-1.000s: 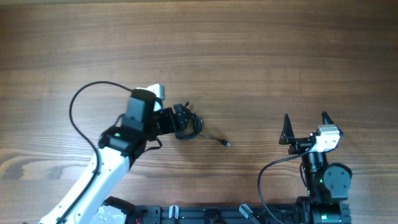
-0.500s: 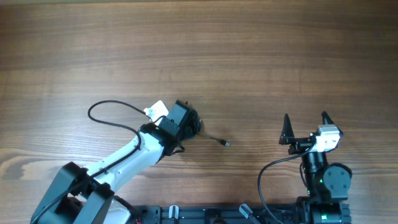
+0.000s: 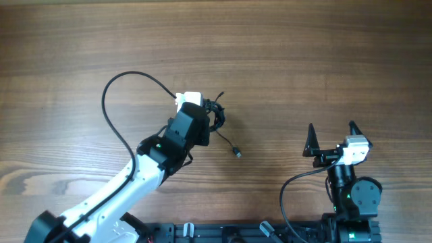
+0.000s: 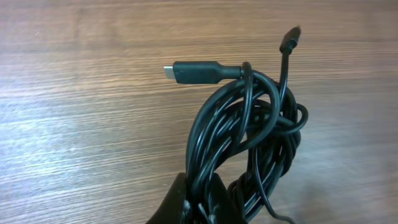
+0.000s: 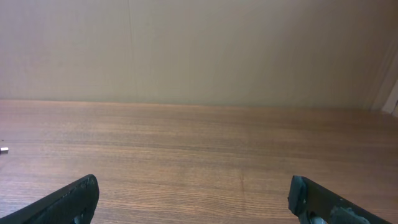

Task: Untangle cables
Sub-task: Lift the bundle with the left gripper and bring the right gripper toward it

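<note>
The cables [image 3: 214,115] are sitting as one tangled black bundle left of the tabletop's centre, at the tip of the left arm. In the left wrist view the cables [image 4: 249,137] are looping over one another in several coils. One plug [image 4: 193,71] with a silvery tip is pointing left out of the top of the bundle, and a second plug end [image 4: 290,38] is rising at the upper right. In the overhead view a single loose strand is trailing down and to the right from the bundle, ending in a small plug tip [image 3: 237,154] that is lying on the wood.

The left claw [image 3: 206,125] is closing tightly on the lower part of the bundle. At the bottom of the left wrist view, strands are passing between the dark fingers [image 4: 177,202] of the left claw [image 4: 205,208]. Whether the bundle is touching the tabletop [image 3: 270,54] cannot be told.

A thicker black cord [image 3: 111,101] wired to the left arm is arching in a wide loop to the left of the bundle.

The right claw [image 3: 331,131] is standing well apart from the cables, near the tabletop's right front edge. The right claw [image 5: 196,199] is gaping wide and holding nothing.
</note>
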You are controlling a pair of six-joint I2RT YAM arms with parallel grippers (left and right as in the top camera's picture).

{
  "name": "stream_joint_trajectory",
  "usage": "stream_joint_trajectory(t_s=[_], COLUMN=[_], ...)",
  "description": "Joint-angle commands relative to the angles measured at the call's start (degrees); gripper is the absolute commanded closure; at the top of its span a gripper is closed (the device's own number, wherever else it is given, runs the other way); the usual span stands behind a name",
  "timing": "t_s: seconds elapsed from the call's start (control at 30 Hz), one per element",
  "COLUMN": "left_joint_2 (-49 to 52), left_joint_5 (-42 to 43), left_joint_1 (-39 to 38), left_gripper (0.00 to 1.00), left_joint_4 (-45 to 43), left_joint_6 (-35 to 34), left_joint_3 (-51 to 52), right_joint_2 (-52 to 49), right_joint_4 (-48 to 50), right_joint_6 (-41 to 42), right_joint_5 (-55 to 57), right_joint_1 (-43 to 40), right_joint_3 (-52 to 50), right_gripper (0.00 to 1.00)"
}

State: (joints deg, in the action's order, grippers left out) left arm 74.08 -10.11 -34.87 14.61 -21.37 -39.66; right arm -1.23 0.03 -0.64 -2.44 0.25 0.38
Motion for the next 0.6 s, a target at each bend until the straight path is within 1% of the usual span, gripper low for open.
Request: stream_joint_trajectory(t_s=[0.0,0.03,0.07,0.1,0.13,0.17,0.2,0.23,0.27,0.3,0.33,0.37,0.4,0.43,0.5,0.57], left_joint_2=[-6.38,-8.26,-9.77,-11.5,-12.2,-12.22,-12.02,-11.82,-11.82,-11.82,-11.82,-11.82,-11.82,-11.82,-11.82,-11.82], left_joint_5=[7.52,9.88,10.51,9.81,9.09,8.96,8.96,8.94,8.72,8.17,5.53,4.11,4.04,4.07,4.7,5.84], left_joint_1=[0.11,0.11,0.11,0.2,0.37,0.39,0.37,0.37,0.39,0.37,0.37,0.37,0.37,0.37,0.37,0.37], left_gripper=[0.96,0.96,0.96,0.96,0.96,0.96,0.96,0.96,0.96,0.96,0.96,0.96,0.96,0.96,0.96,0.96], left_joint_4=[1.03,1.81,2.43,2.78,2.62,2.14,1.4,0.76,0.59,0.59,1.05,1.57,1.84,2.19,2.95,3.13], left_joint_6=[3.19,3.19,3.19,3.13,2.89,2.67,0.9,-0.85,-2.19,-3.41,-8.61,-12.98,-15.98,-18.71,-19.82,-19.63], left_joint_3=[-1.31,-1.31,-1.31,-1.29,-1.29,-1.29,-1.29,-1.29,-1.29,-1.29,-1.29,-1.29,-1.29,-1.29,-1.29,-1.29], right_joint_2=[0.22,0.22,0.22,0.22,0.22,0.02,-0.61,-1.09,-1.33,-1.46,-1.46,-1.46,-1.75,-2.67,-5.7,-11.89], right_joint_4=[0.24,1.92,2.73,2.54,1.18,1.25,1.86,1.88,1.77,1.77,1.95,1.79,1.57,0.87,-2.45,-5.97], right_joint_6=[0.42,-3.93,-2.99,3.98,14.75,25.42,46.64,57.16,62.6,65.75,63.41,53.62,46.51,42.27,36.37,30.03], right_joint_5=[0.94,4.87,4.52,-1.46,-9.66,-15.43,-28.63,-36.68,-38.84,-38.47,-37.22,-37.97,-38.14,-37.11,-36.22,-36.61], right_joint_1=[0.22,0.22,0.22,0.22,0.22,0.26,0.33,0.33,0.33,0.33,0.33,0.33,0.33,0.33,0.33,0.33], right_joint_3=[-0.09,-0.09,-0.09,-0.09,-0.09,-0.09,-0.07,-0.07,-0.07,-0.07,-0.07,-0.07,-0.02,0.42,2.78,6.45], right_gripper=[0.0,0.0,0.0,0.0,0.0,0.0,0.0,0.0,0.0,0.0,0.0,0.01,0.04,0.04,0.03,0.02])
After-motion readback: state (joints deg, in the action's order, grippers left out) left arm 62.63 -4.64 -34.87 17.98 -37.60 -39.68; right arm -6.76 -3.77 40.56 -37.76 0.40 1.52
